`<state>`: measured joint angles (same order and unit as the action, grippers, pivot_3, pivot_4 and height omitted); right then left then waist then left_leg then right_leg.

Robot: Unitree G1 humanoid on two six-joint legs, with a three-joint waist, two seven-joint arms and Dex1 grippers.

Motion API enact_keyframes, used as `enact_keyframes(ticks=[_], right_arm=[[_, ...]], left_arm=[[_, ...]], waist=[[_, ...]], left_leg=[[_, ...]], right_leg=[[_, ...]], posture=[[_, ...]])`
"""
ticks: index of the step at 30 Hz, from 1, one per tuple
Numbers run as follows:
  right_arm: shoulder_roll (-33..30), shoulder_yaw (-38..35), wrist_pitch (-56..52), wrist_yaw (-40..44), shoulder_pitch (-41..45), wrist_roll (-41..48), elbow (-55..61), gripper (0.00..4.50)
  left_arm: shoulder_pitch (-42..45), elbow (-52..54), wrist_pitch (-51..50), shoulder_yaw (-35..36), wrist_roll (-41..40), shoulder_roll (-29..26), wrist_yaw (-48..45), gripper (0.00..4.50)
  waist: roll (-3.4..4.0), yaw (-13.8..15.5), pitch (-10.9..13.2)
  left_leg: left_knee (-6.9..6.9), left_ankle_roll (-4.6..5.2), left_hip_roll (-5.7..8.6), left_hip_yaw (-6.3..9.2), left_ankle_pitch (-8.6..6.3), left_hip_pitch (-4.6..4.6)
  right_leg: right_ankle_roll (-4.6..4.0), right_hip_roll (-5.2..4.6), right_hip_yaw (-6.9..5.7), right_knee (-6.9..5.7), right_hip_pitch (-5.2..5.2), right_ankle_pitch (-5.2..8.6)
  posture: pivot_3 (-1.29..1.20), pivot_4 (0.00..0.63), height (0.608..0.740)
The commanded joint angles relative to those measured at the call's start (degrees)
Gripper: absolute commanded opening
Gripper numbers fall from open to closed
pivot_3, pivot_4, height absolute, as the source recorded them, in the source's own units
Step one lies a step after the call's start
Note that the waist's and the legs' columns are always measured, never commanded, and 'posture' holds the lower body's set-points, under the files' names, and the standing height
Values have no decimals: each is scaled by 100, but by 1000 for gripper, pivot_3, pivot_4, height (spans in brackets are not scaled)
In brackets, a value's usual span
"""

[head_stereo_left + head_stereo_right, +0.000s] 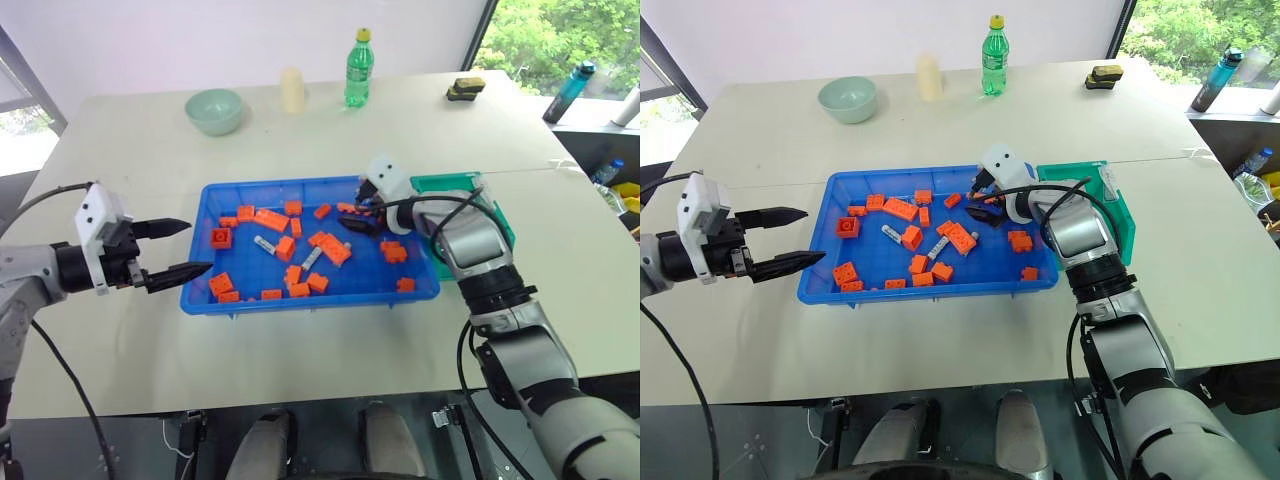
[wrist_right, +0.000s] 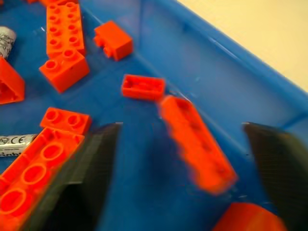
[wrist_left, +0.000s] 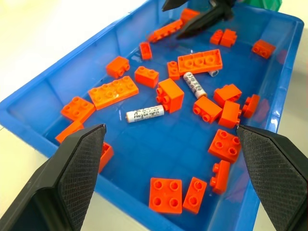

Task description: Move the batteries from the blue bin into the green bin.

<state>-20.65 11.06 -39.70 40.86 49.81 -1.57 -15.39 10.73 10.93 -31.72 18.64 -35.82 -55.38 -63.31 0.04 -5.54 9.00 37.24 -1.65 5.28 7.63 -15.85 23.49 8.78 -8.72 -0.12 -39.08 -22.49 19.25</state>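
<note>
The blue bin (image 1: 300, 303) sits mid-table, strewn with orange bricks (image 1: 271, 219). Three batteries lie on its floor, one (image 1: 265, 243) left of centre, one (image 1: 312, 258) near the middle and one partly under a brick; the left wrist view shows the first two as the near battery (image 3: 144, 114) and the far battery (image 3: 194, 84). The green bin (image 1: 445, 183) stands against the blue bin's right side, partly hidden by my right arm. My right gripper (image 1: 358, 217) hovers open over the blue bin's far right part, above bricks, holding nothing. Open too, my left gripper (image 1: 180, 248) waits just outside the bin's left rim.
Along the table's far side stand a pale green bowl (image 1: 214, 110), a cream cylinder (image 1: 292, 90), a green bottle (image 1: 357, 68) and a black-and-yellow block (image 1: 465, 88). A blue bottle (image 1: 570, 92) stands beyond the right corner.
</note>
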Motion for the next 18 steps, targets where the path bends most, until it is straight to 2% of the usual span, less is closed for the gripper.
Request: enact_keyframes(ticks=[1,7,12,18], right_arm=[[271,15,-79,-91,377,126,392,4457],[1123,353,-350,-119,723,278,416,4457],[1599,884,-540,-133,745,219,182,4457],[1946,1145,-708,-184,738,241,34,4457]], left_arm=[[130,-20,111,15,19,-9,-24,4500],[176,-46,129,-15,58,7,-47,4500],[129,58,97,-4,19,20,3,4500],[24,126,106,53,12,43,47,4500]], waist=[[0,-8,0],[0,-22,0],[-2,11,-1],[-2,-6,-1]], left_leg=[[0,0,0,0,0,0],[-2,0,-2,2,0,0],[7,0,5,19,0,0],[4,-1,4,19,0,0]], right_leg=[[0,0,0,0,0,0],[0,2,0,-3,-4,0],[-1,1,0,-3,7,-1],[-1,2,0,-5,3,-1]], posture=[[0,150,727],[0,150,727],[0,150,727],[0,150,727]])
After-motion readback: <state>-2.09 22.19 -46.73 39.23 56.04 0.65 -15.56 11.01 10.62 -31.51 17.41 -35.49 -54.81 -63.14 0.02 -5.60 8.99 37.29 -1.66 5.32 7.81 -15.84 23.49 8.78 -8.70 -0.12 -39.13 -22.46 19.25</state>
